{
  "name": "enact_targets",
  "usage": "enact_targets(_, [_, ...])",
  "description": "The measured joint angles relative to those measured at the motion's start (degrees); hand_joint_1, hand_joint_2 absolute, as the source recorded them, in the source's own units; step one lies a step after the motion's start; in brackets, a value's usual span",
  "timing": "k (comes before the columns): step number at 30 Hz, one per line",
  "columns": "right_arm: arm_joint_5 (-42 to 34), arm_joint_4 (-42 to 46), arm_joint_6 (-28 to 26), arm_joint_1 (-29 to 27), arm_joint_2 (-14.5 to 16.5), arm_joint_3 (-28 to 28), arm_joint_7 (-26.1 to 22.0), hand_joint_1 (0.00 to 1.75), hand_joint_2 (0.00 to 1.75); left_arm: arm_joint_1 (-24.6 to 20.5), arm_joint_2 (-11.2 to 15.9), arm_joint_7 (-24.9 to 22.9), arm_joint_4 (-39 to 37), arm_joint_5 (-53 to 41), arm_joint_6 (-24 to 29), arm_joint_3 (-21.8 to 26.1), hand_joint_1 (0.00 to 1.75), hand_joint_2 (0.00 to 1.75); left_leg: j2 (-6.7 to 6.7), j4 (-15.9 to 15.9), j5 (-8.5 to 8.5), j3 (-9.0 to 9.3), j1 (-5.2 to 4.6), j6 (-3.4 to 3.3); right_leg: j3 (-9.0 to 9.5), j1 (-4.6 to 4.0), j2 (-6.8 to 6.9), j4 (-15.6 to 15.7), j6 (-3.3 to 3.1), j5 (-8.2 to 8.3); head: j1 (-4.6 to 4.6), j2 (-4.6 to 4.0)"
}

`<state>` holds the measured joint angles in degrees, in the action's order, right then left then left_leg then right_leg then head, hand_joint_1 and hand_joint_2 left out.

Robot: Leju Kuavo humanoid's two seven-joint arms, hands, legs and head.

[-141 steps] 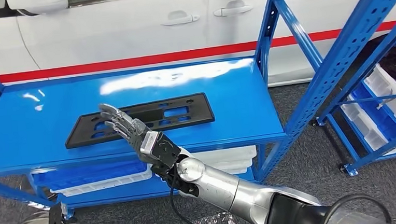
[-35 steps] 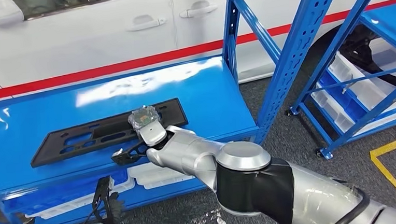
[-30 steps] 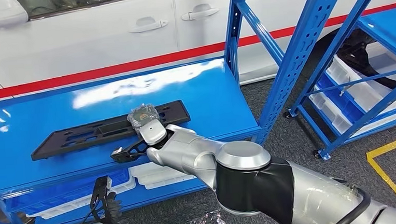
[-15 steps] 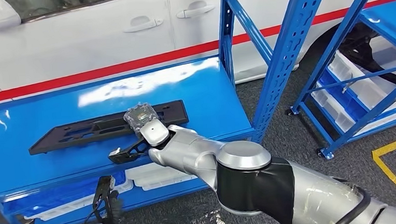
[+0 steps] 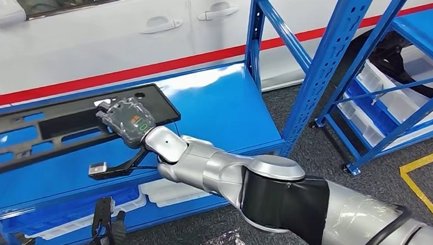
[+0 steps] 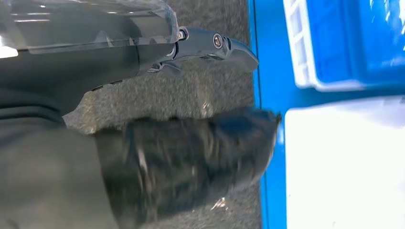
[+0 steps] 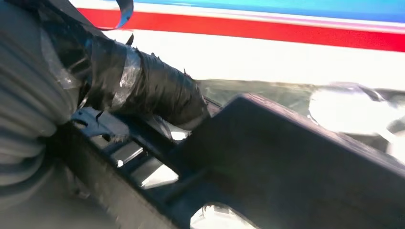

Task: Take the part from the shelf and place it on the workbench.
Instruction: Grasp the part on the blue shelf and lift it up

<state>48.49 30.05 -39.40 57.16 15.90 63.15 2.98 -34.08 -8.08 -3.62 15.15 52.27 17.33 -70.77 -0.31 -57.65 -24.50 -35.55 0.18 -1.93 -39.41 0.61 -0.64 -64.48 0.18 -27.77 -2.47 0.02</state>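
One part (image 5: pixel 61 123) — long axis left-right, right hand (image 5: pixel 128 120) gripping

No text, number or brand can be read in these pictures. The right hand (image 5: pixel 128 120) carries a small green round mark on its back; it may be a logo, but it is too small to tell.
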Motion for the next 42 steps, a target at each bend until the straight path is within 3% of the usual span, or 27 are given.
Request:
enact_targets(2, [1.11, 5.15, -0.07, -2.48, -1.01, -3.17, -1.51, 1.75, 1.75, 0.48, 0.79, 1.2, 0.0, 0.06, 0.11, 0.0, 0.0, 1.75, -0.04, 0.01, -0.08, 0.16, -0.13, -0.36, -3.38, -0.03, 0.1, -7.28, 0.14, -3.07, -0.04, 0.0])
enact_targets(4, [1.1, 10.29, -0.15, -4.99, -2.14, -5.85, -2.4, 1.75, 1.75, 1.27, 1.7, 2.43, 0.0, 0.09, 0.45, 0.0, 0.0, 1.75, -0.07, -0.24, -0.34, 0.22, -0.15, -0.46, -5.68, 0.04, 0.13, -11.35, 0.23, -3.57, -0.05, 0.0])
enact_targets(5, [0.93, 12.64, -0.16, -6.03, -2.67, -6.81, -2.64, 1.75, 1.75, 1.68, 2.09, 3.09, -0.01, 0.09, 0.98, 0.0, 0.0, 1.75, -0.11, -0.46, -0.53, 0.24, -0.13, -0.42, -5.35, 0.12, 0.15, -10.26, 0.25, -2.34, -0.05, 0.0])
enact_targets(8, [-1.25, 20.3, -0.19, -8.81, -4.37, -9.57, -3.77, 1.75, 1.75, 3.03, 2.93, 4.94, -0.05, 0.2, 3.52, 0.01, 0.0, 1.75, -0.18, -1.74, -1.54, 0.09, -0.2, 0.13, -0.76, 0.32, 0.25, -0.33, 0.12, 2.21, -0.05, 0.0])
enact_targets(10, [-5.29, 25.4, -0.28, -10.4, -5.49, -11.1, -5.85, 1.75, 1.75, 3.89, 3.44, 5.28, -0.13, 0.33, 4.34, 0.02, 0.0, 1.75, -0.15, -2.39, -1.97, -0.25, -0.41, 0.6, 0.71, 0.18, 0.15, 2.59, -0.2, 2.59, -0.03, 0.0])
enact_targets(14, [-19.95, 35.01, -0.37, -14.44, -7.53, -12.9, -13.8, 1.75, 1.75, 4.86, 4.49, 4.76, -0.17, 0.27, 4.22, 0.02, 0.0, 1.75, -0.06, -2.87, -2.58, -0.54, -0.26, 1.23, 1.01, 0.19, -0.03, 3.04, -1.19, 2.79, -0.02, 0.0])
enact_targets(16, [-23.07, 38.68, -0.39, -15.61, -8.08, -13.27, -15.48, 1.75, 1.75, 4.92, 4.94, 4.61, -0.17, 0.24, 4.05, 0.02, 0.0, 1.75, 0.0, -5.93, -4.6, -1.87, -0.16, 1.66, 1.18, 0.4, -0.04, 3.22, -1.64, 2.85, 0.02, 0.0])
enact_targets(18, [-23.9, 42.28, -0.39, -16.49, -8.79, -13.41, -16.06, 1.75, 1.75, 4.97, 5.35, 4.53, -0.17, 0.24, 3.93, 0.02, 0.0, 1.75, 0.0, -12.8, -7.78, -4.87, -0.04, 2.09, 1.22, 0.44, -0.08, 3.24, -1.85, 2.82, 0.04, 0.0])
enact_targets(20, [-24.02, 45.27, -0.38, -17.47, -9.55, -13.53, -16.22, 1.75, 1.75, 5.16, 5.64, 4.48, -0.17, 0.25, 3.9, 0.02, 0.0, 1.75, 0.01, -18.43, -9.39, -7.64, 0.02, 2.31, 1.25, 0.41, -0.1, 3.24, -1.89, 2.79, 0.04, 0.0])
enact_targets(21, [-24.14, 46.43, -0.38, -17.92, -9.84, -13.61, -16.23, 1.75, 1.75, 5.23, 5.72, 4.46, -0.17, 0.25, 3.9, 0.02, 0.0, 1.75, 0.01, -18.55, -8.81, -7.81, 0.03, 2.28, 1.27, 0.4, -0.11, 3.24, -1.9, 2.79, 0.04, 0.0])
enact_targets(22, [-24.33, 47.62, -0.38, -18.27, -10.11, -13.69, -16.23, 1.75, 1.75, 5.25, 5.82, 4.46, -0.17, 0.25, 3.9, 0.02, 0.0, 1.75, 0.0, -16.27, -7.2, -6.79, 0.02, 2.14, 1.32, 0.39, -0.15, 3.24, -1.9, 2.79, 0.04, 0.0])
enact_targets(25, [-26.14, 50.8, -0.3, -18.6, -10.79, -13.9, -17.1, 1.75, 1.75, 5.0, 6.1, 4.32, -0.17, 0.06, 3.87, 0.02, 0.0, 1.75, -0.06, -4.7, -2.03, -1.03, -0.29, 1.41, 1.38, 0.34, -0.28, 3.28, -1.65, 2.95, 0.04, 0.0])
enact_targets(26, [-27.82, 51.7, -0.16, -18.72, -10.99, -13.96, -17.99, 1.75, 1.75, 4.92, 6.17, 4.19, -0.17, -0.06, 3.73, 0.02, 0.0, 1.75, -0.11, -2.84, -1.53, -0.09, -0.48, 1.24, 1.31, 0.36, -0.27, 3.34, -1.42, 3.1, 0.04, 0.0])
enact_targets(28, [-33.48, 53.67, 0.55, -19.61, -11.45, -14.09, -20.79, 1.75, 1.75, 4.91, 6.41, 4.04, -0.17, -0.14, 2.88, 0.02, 0.0, 1.75, -0.21, -2.0, -1.4, 0.2, -0.81, 1.06, 1.2, 0.39, -0.23, 3.6, -0.8, 3.52, 0.04, 0.0])
enact_targets(30, [-38.9, 56.28, 1.78, -21.15, -12.13, -14.4, -23.36, 1.75, 1.75, 4.94, 6.76, 4.14, -0.17, 0.12, 1.13, 0.03, 0.0, 1.75, -0.06, -0.98, -0.81, 0.41, -0.49, 0.63, 1.01, 0.35, -0.08, 3.39, -0.21, 3.0, 0.01, 0.0])
enact_targets(32, [-41.3, 58.57, 2.98, -22.16, -12.88, -14.75, -24.5, 1.75, 1.75, 4.82, 7.19, 3.93, -0.17, 0.56, -0.38, 0.05, 0.0, 1.75, 0.22, 0.04, -0.02, 0.49, -0.18, 0.03, 0.18, 0.26, 0.07, 1.13, 0.14, 0.5, -0.02, 0.0])
enact_targets(34, [-41.99, 60.48, 3.73, -23.03, -13.62, -14.88, -24.93, 1.75, 1.75, 4.51, 7.74, 3.2, -0.19, 1.03, -1.45, 0.13, 0.0, 1.75, 0.39, 0.09, 0.43, 0.02, -0.25, -0.39, -1.86, 0.27, 0.11, -5.52, 0.32, -3.9, -0.01, 0.0])
enact_targets(36, [-42.27, 62.22, 3.97, -24.24, -14.25, -14.89, -25.36, 1.75, 1.75, 4.17, 8.26, 2.61, -0.2, 1.25, -2.48, 0.19, 0.0, 1.75, 0.48, -0.07, 0.97, -0.82, -0.26, -0.52, -2.98, 0.41, 0.13, -11.18, 0.6, -6.51, -0.01, 0.0])
enact_targets(38, [-42.39, 63.27, 3.99, -24.86, -14.57, -14.89, -25.66, 1.75, 1.75, 4.03, 8.56, 2.46, -0.2, 1.09, -3.06, 0.2, 0.0, 1.75, 0.47, -0.43, 1.47, -1.78, -0.18, -0.32, -0.56, 0.68, 0.19, -9.09, 0.85, -5.03, -0.01, 0.0])
enact_targets(40, [-42.69, 64.28, 4.1, -25.1, -14.8, -14.89, -25.83, 1.75, 1.75, 3.9, 8.74, 2.09, -0.2, 0.78, -3.18, 0.2, 0.0, 1.75, 0.44, -1.25, 1.79, -2.96, -0.1, 0.13, 4.16, 0.96, 0.29, -2.19, 1.11, -2.96, -0.02, 0.0])
enact_targets(42, [-43.19, 65.33, 4.32, -25.5, -14.97, -14.89, -25.98, 1.75, 1.75, 3.52, 8.88, 0.83, -0.21, 0.41, -3.04, 0.2, 0.0, 1.75, 0.32, -2.22, 2.17, -4.0, -0.21, 0.77, 6.56, 0.96, 0.15, 2.02, 0.87, -2.24, 0.02, 0.01])
